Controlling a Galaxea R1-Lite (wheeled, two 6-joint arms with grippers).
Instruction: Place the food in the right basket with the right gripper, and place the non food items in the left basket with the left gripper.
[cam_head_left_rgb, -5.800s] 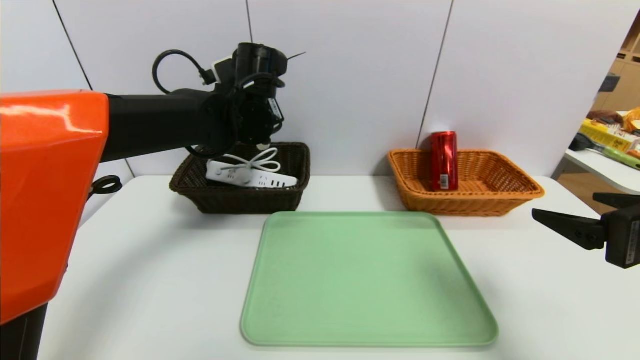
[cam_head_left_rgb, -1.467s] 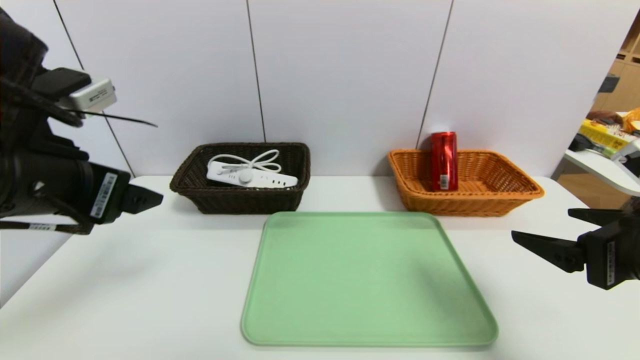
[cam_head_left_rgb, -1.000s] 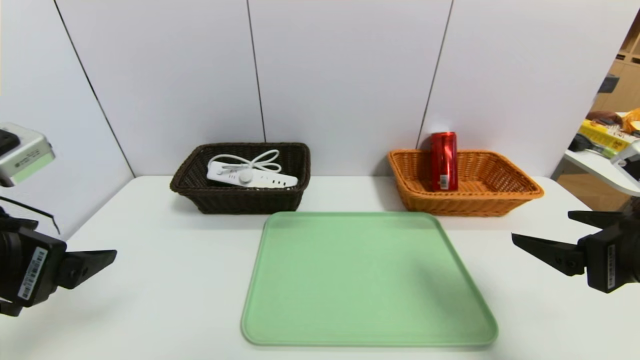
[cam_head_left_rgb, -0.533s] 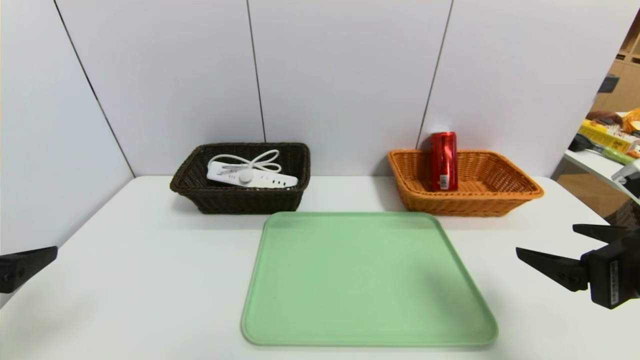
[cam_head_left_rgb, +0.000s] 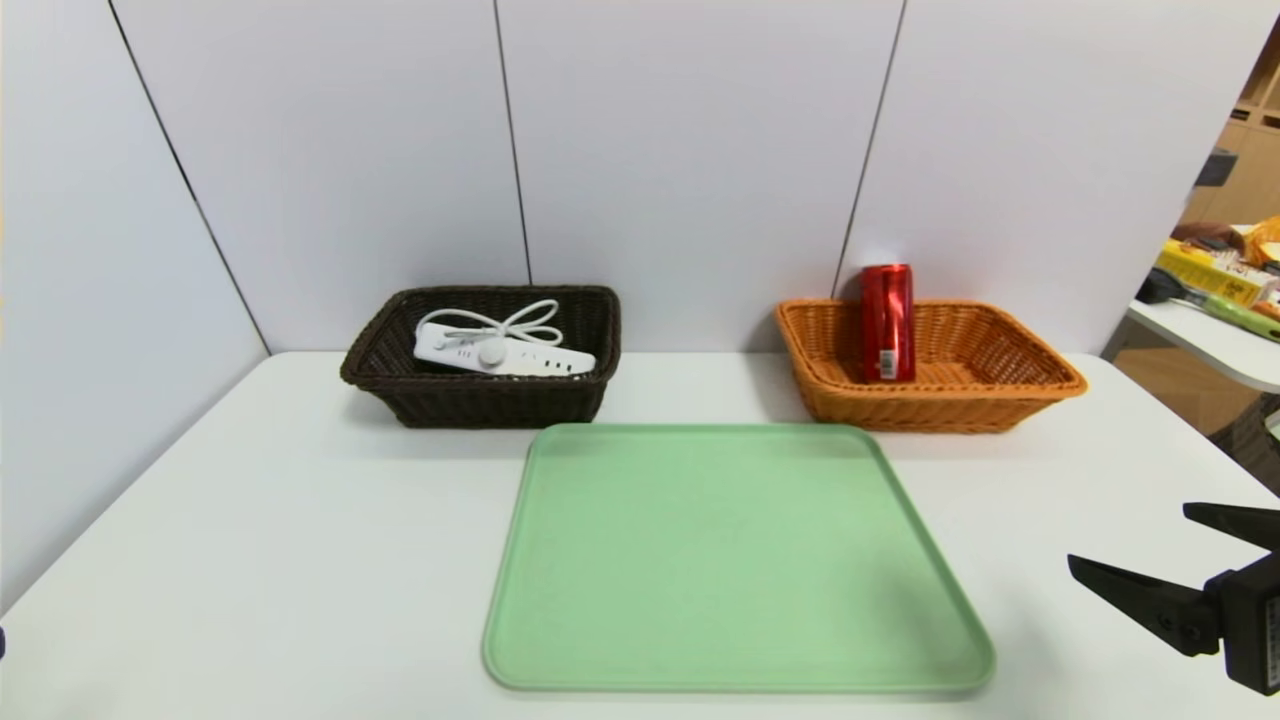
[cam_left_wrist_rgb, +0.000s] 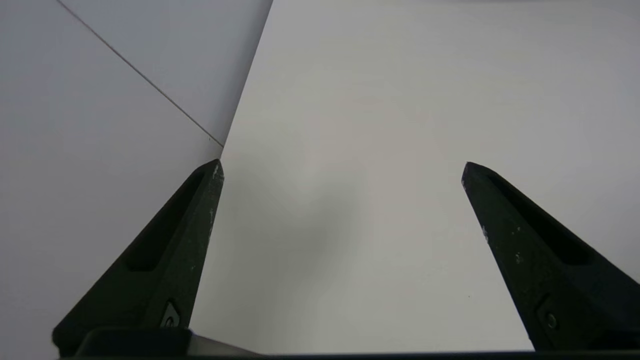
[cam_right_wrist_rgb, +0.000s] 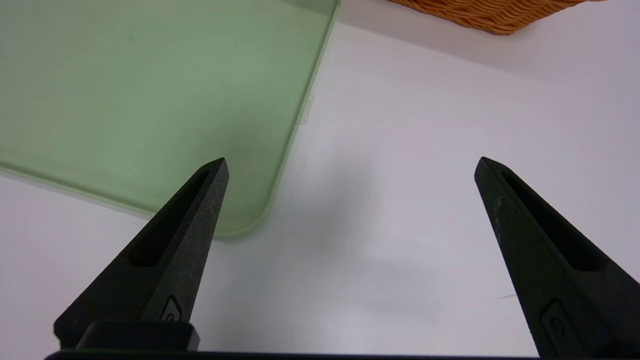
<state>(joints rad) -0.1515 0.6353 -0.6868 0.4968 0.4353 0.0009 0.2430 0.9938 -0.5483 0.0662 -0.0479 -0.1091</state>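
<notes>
A white power strip with its coiled cord lies in the dark brown basket at the back left. A red can stands upright in the orange basket at the back right. The green tray in the middle holds nothing. My right gripper hangs open over the table near the front right edge, beside the tray's near corner. My left gripper is out of the head view; its wrist view shows it open above bare table by the left wall.
A side table with packets stands beyond the right edge. White wall panels close off the back and the left side of the white table.
The left arm has pulled back from the dark basket, moved out to the left side and left the head view. The right gripper has sunk lower and toward the front right corner.
</notes>
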